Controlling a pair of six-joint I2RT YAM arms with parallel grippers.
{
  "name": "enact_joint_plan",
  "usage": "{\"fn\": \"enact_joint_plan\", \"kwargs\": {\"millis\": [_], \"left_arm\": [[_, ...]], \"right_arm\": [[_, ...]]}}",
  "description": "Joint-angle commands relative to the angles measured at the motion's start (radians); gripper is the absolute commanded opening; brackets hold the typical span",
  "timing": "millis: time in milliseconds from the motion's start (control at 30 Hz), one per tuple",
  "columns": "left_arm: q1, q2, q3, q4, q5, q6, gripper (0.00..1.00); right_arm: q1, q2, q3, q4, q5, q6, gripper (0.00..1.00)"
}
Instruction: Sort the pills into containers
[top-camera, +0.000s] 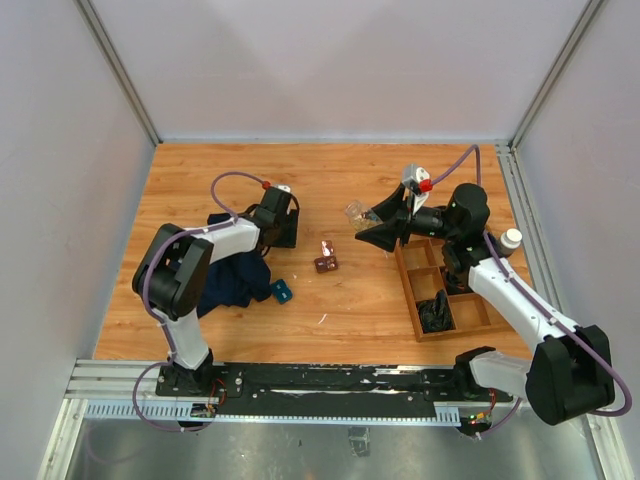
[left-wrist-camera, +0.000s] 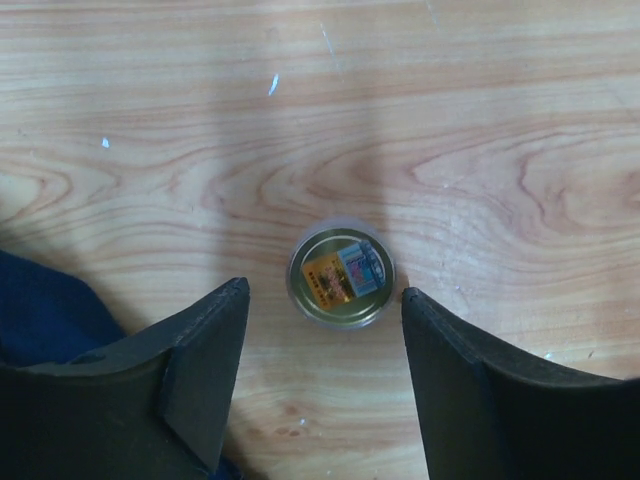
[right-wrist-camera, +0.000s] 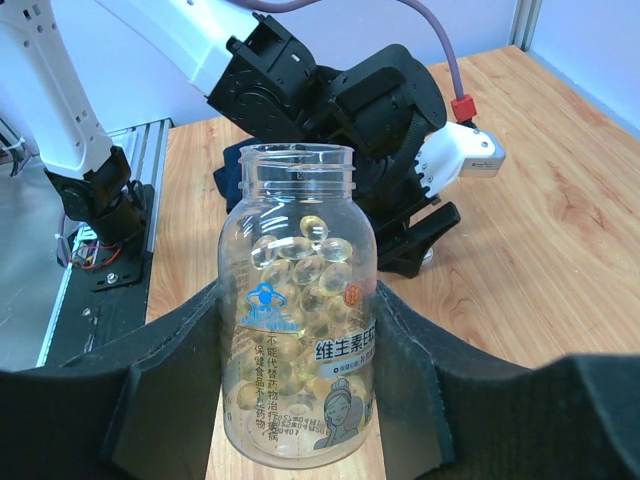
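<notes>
My right jaws are clamped on the sides of a clear bottle (right-wrist-camera: 298, 320), tilted and with its mouth uncapped. It is filled to about the shoulder with pale yellow capsules (right-wrist-camera: 300, 260). Its label carries a blue logo, a line drawing of a woman's face and bold blue characters reading "维生素E"; the smaller lines beside them are too fine for me to read. My left jaws stand apart on either side of a small round jar (left-wrist-camera: 340, 278) on the bench (top-camera: 350, 320), with a gap visible on the left side. Seen from straight above, the jar shows an orange and blue label whose print I cannot make out. The reddish-brown box (top-camera: 325, 264) lies on the bench about midway between the two arms, apart from both; I cannot tell what is in it. On the right sits the wooden tray (top-camera: 408, 290), with something black (top-camera: 437, 313) in its near-left compartment. A white-capped item (top-camera: 511, 238) stands just beside the tray's far right corner. A dark blue cloth (top-camera: 235, 280) lies under my left arm, with a small teal thing (top-camera: 281, 291) just beside it.
</notes>
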Motion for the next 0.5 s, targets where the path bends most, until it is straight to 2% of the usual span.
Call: {"fn": "enact_joint_plan", "kwargs": {"millis": [0, 100, 400, 467], "left_arm": [[-0.003, 0.037, 0.059, -0.018, -0.034, 0.027, 0.64], [-0.003, 0.068, 0.092, -0.035, -0.041, 0.031, 0.58], [-0.003, 0.113, 0.133, -0.065, -0.058, 0.040, 0.57], [-0.003, 0.111, 0.131, -0.068, -0.052, 0.038, 0.53]], "right_arm": [[-0.013, 0.003, 0.000, 0.053, -0.034, 0.012, 0.06], [-0.015, 0.005, 0.002, 0.053, -0.043, 0.013, 0.06], [-0.025, 0.001, -0.002, 0.062, -0.047, 0.023, 0.06], [-0.029, 0.001, -0.001, 0.066, -0.049, 0.029, 0.06]]}}
